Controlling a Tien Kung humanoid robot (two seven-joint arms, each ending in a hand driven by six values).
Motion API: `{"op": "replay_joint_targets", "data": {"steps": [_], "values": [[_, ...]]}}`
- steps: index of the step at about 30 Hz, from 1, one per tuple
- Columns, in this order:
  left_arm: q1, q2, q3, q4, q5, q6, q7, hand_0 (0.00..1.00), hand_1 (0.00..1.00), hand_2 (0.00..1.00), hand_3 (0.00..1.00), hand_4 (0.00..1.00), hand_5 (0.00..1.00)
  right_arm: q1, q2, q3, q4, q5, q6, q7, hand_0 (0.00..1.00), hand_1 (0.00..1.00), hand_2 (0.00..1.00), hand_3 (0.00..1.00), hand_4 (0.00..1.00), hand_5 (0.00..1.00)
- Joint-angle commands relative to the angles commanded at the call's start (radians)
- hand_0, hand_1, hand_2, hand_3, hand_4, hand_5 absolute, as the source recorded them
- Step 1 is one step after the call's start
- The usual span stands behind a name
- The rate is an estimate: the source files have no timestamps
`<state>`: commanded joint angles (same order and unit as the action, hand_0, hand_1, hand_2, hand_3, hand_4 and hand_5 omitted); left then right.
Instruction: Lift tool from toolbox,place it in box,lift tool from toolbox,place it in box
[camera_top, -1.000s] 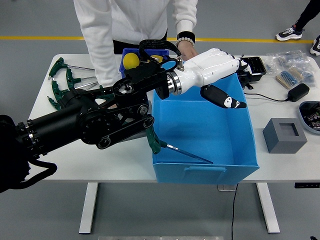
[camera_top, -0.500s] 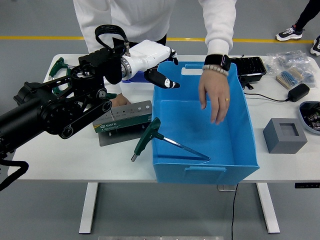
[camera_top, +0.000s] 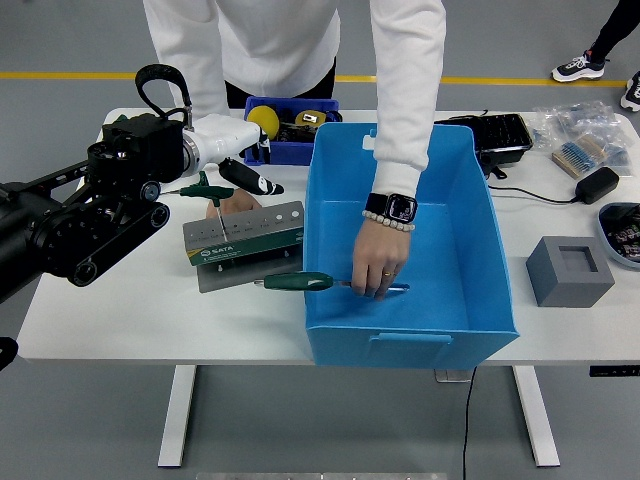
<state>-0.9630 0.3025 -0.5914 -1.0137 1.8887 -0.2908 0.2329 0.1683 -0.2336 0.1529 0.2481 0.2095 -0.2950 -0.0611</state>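
Note:
My left hand (camera_top: 256, 166) is open and empty, hovering over the back left of the grey tool holder (camera_top: 243, 243). One green T-handle tool (camera_top: 207, 190) stands upright in the holder just below my fingers. A second green-handled tool (camera_top: 298, 282) lies across the left wall of the blue box (camera_top: 314, 205), its handle outside and its shaft inside. A person's hand (camera_top: 378, 274) reaches down into the box and grips that shaft. My right hand is out of view.
A small blue bin (camera_top: 290, 152) with a yellow ball (camera_top: 262, 120) stands behind the holder. A black tray (camera_top: 503, 136), a power adapter (camera_top: 598, 184) and bagged parts lie at the back right. A grey block (camera_top: 568, 270) sits right of the box.
My left arm has pulled back left from over the blue box to above the tool holder. The person's hand has gone down into the box and taken hold of the tool's shaft.

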Motion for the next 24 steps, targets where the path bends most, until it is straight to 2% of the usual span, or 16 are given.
{"op": "replay_joint_targets", "data": {"steps": [4,11,24], "values": [[0.015,0.017,0.006,-0.020,0.007,-0.035,0.027,0.701,0.677,0.725,0.582,0.781,0.778,0.002,0.001,0.009,-0.002,-0.010,-0.001,-0.004,0.722,0.695,0.737,0.553,0.787,0.705],[0.025,0.023,0.014,-0.017,-0.011,-0.073,0.052,0.707,0.682,0.725,0.557,0.819,0.773,0.004,0.003,0.022,-0.004,-0.027,-0.003,-0.011,0.721,0.694,0.736,0.553,0.787,0.704],[0.037,0.030,0.049,-0.002,-0.025,-0.094,0.072,0.702,0.662,0.701,0.527,0.809,0.783,0.002,0.002,0.012,-0.004,-0.007,-0.003,-0.005,0.722,0.693,0.735,0.553,0.787,0.704]]}}
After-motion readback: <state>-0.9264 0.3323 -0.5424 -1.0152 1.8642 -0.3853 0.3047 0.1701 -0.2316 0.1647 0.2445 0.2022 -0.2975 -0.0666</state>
